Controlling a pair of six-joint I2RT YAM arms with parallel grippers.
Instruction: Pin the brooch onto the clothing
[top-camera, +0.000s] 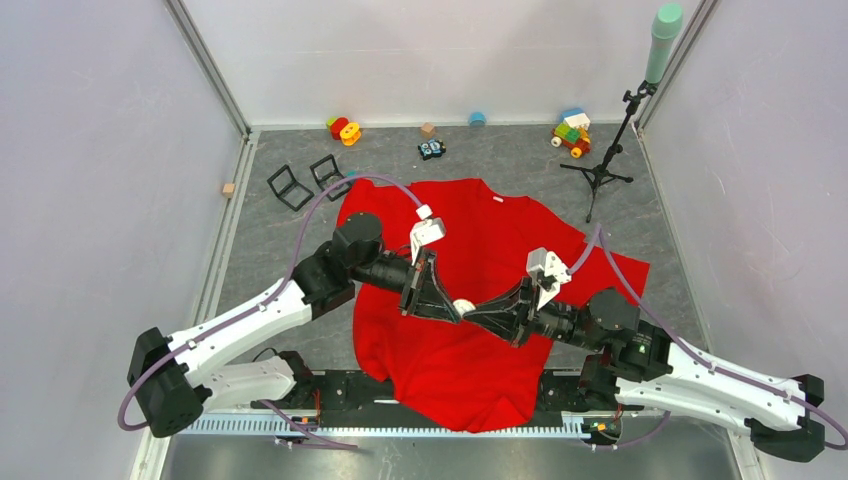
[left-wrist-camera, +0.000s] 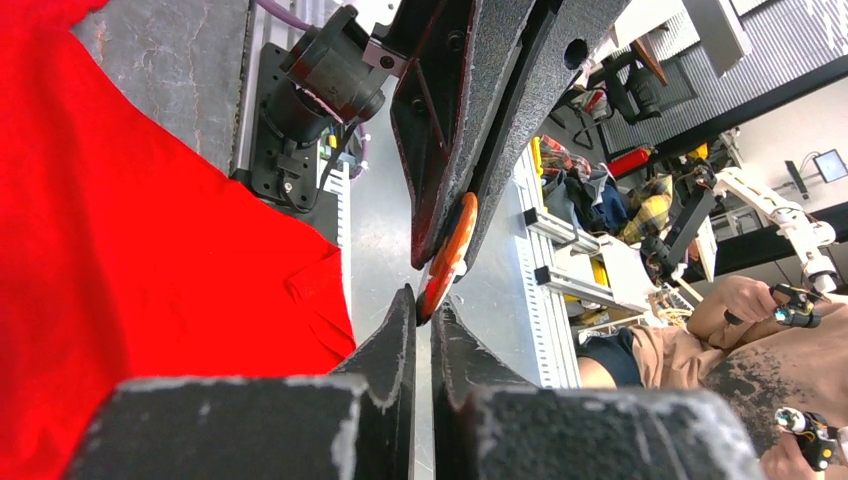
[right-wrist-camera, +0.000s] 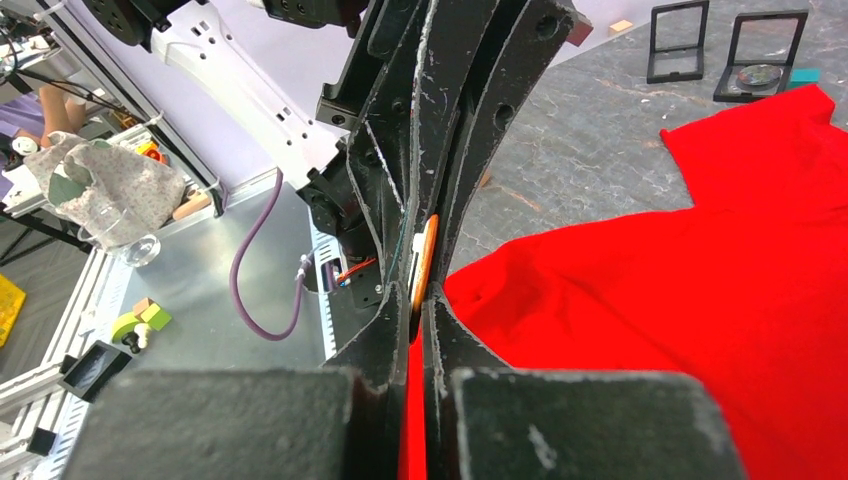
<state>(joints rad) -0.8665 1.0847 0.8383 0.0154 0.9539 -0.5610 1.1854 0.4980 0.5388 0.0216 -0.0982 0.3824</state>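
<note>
The clothing (top-camera: 470, 240), a bright red T-shirt, lies spread flat on the grey table. Above its middle my two grippers meet tip to tip around the brooch (top-camera: 463, 306), a small round disc with a white face and an orange rim. My left gripper (top-camera: 452, 312) comes in from the left, my right gripper (top-camera: 474, 314) from the right. In the left wrist view the brooch (left-wrist-camera: 446, 252) stands edge-on, its lower rim pinched in my left gripper (left-wrist-camera: 427, 305). In the right wrist view my right gripper (right-wrist-camera: 420, 310) is shut on the brooch (right-wrist-camera: 424, 262), with the clothing (right-wrist-camera: 680, 290) below.
Two black frames (top-camera: 290, 186) lie beyond the shirt's left sleeve. Along the back wall sit an orange and yellow toy (top-camera: 344, 129), a small car (top-camera: 431, 149) and a block toy (top-camera: 571, 132). A microphone stand (top-camera: 610, 150) rises at the back right. A wooden cube (top-camera: 229, 189) lies far left.
</note>
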